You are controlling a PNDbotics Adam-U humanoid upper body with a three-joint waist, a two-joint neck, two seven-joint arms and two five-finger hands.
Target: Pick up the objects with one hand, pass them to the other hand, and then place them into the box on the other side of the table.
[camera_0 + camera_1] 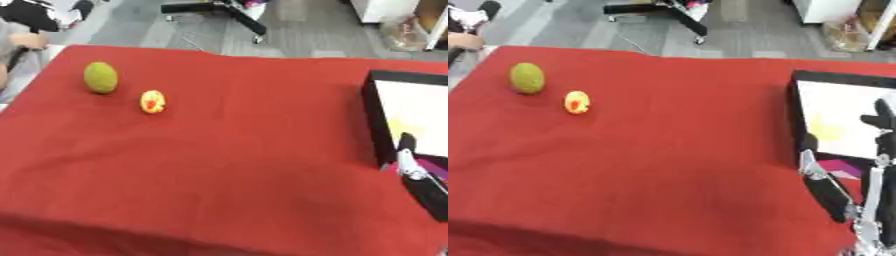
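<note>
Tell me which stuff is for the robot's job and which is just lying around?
For the job: green ball; small yellow and red toy; box; right hand beside the box, fingers straight.

Just there: red tablecloth; black chair base on the floor.

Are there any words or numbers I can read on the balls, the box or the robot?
None: no word, number or sign can be read anywhere.
Round green ball: plain, no writing.
Small yellow ball with a red blotch: the red mark is too blurred to tell.
Black-walled box with a white floor: only a yellow smudge inside.
Black right hand: no label shows.
</note>
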